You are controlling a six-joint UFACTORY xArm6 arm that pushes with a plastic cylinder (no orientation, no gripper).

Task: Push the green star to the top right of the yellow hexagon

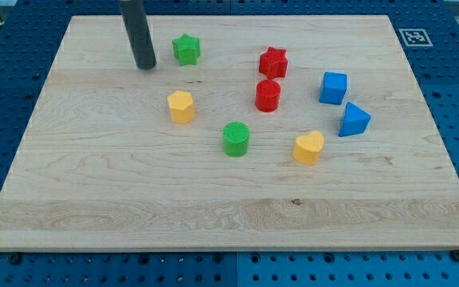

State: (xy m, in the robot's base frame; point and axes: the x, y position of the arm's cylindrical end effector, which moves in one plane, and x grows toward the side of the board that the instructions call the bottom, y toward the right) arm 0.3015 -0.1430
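My tip [145,67] rests on the worktop [94,191] just to the view's left of the green star [186,49], a small gap between them; no hand fitted, only the bare rod. Green star sits near the view's top, directly above the yellow hexagon [181,106], well apart from it. Red star [273,61] lies further to the view's right.

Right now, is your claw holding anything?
No claw here, only my tip: it holds nothing, resting on the board just left of the green star, not touching it.
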